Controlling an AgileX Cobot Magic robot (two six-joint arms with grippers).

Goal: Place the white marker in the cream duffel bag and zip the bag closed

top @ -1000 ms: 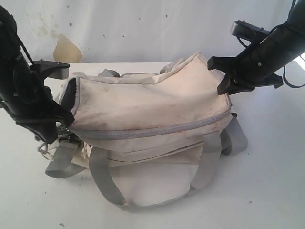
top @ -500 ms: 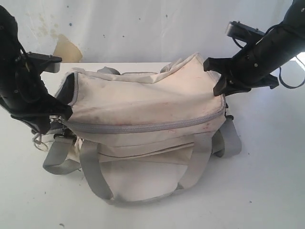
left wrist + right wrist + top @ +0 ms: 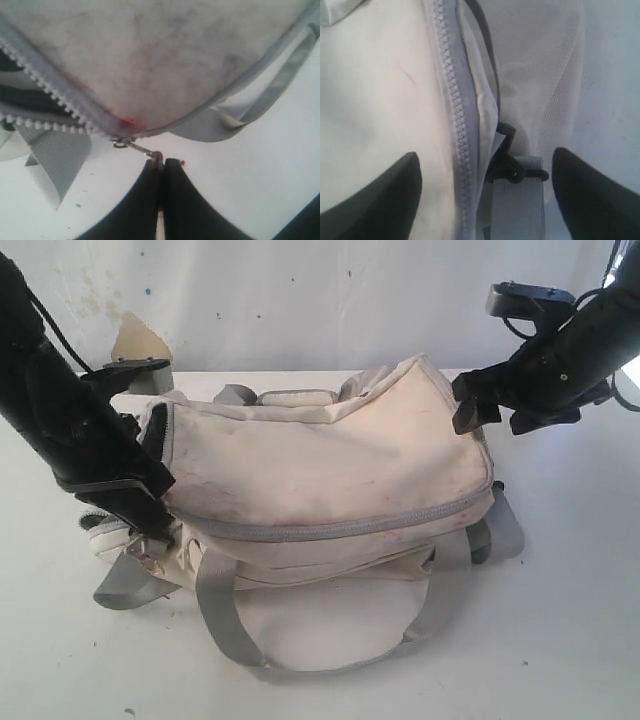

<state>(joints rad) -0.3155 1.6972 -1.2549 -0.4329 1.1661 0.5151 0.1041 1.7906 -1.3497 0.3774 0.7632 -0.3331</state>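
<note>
- at the left, the left pincer (image 3: 160, 162) is pinched tight on the small metal zipper pull (image 3: 141, 149) at one end of the cream duffel bag (image 3: 320, 470), which lies on the white tabletop (image 3: 560, 620).
- beside the slider, a short run of zipper teeth (image 3: 45, 107) is parted over dark lining; the rest of the grey zipper looks closed.
- the white marker is nowhere in sight; we judge it is inside the bag but cannot confirm that.
- we judge the task nearly done, with only that last stretch to zip.
- at the right, the right pincer (image 3: 485, 160) gapes wide at the bag's far end, holding nothing.
- we can read no brand, label or writing, only faint pink stains.
</note>
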